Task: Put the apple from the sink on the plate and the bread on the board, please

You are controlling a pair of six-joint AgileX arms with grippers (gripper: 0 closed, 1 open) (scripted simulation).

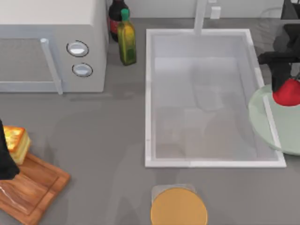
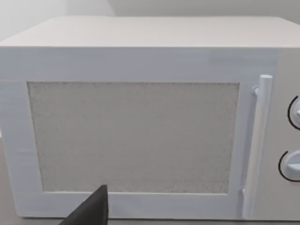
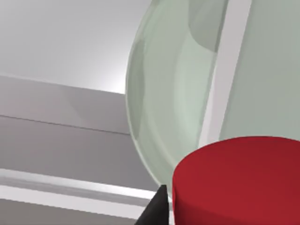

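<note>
both arms are matte black, with no markings, cables or screws visible. the right arm [image 1: 281,56], at three o'clock, has blocky angular segments; the left arm [image 1: 5,157], at nine o'clock, is a dark tapered shape.

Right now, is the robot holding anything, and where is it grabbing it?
The right gripper is on the top of the apple, over the plate. The bread sits by the left gripper; a hold there cannot be told.
</note>
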